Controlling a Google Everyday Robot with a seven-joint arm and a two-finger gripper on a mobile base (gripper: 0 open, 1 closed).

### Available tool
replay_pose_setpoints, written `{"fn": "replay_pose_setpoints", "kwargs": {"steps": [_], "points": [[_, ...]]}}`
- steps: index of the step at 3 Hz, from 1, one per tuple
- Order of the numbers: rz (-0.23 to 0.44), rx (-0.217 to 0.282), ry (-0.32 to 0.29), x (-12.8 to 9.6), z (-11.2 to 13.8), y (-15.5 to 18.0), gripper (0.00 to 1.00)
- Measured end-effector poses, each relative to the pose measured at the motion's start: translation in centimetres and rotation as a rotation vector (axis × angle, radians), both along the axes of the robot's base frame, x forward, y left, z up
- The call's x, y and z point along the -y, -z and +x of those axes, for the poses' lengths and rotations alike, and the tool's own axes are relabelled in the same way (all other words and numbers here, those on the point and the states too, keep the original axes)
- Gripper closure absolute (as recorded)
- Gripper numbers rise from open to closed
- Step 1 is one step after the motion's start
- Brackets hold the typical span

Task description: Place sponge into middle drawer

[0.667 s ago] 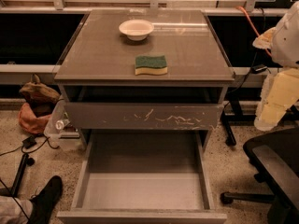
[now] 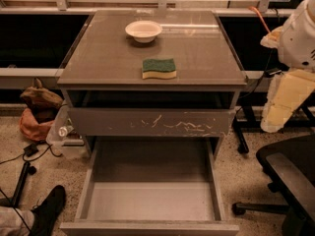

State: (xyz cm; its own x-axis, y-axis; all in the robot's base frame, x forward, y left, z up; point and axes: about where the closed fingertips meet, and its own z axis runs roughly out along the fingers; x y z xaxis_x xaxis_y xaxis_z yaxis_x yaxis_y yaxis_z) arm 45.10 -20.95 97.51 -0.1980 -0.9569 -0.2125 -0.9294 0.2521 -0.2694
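The wide grey metal cabinet with a flat brown-grey top (image 2: 113, 53) fills the view. Below it, the wide, shallow grey middle drawer (image 2: 152, 200) stands pulled fully out, its plain floor bare and ready to receive. Above it sits the shut grey drawer front with pale scratch marks (image 2: 98, 122).

At the right edge, well apart from the cabinet top, the robot's white arm ends in the pale cream gripper (image 2: 280, 104), which hangs beside the cabinet's right corner. Its jaws stand fully open. A black office chair (image 2: 290, 176) is below it.

The small rectangular sponge with dark green scrub top and yellow body (image 2: 159, 68) lies flat near the front middle of the cabinet top, untouched. The round white bowl (image 2: 143, 31) sits behind it, apart.

By this lay, the task is at its opening step: the reach. The next move calls for swinging the gripper left over the top, descending on the sponge, and clearing the bowl.

No brand, label or writing can be read.
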Motion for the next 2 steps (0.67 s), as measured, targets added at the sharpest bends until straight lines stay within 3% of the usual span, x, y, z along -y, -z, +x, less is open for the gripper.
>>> {"fn": "replay_pose_setpoints", "kwargs": {"steps": [1,2], "points": [[0.067,0.038,-0.047,-1.4,4.3,0.9,0.00],[0.175,0.023,-0.087,-3.1,9.8,3.0,0.00]]}}
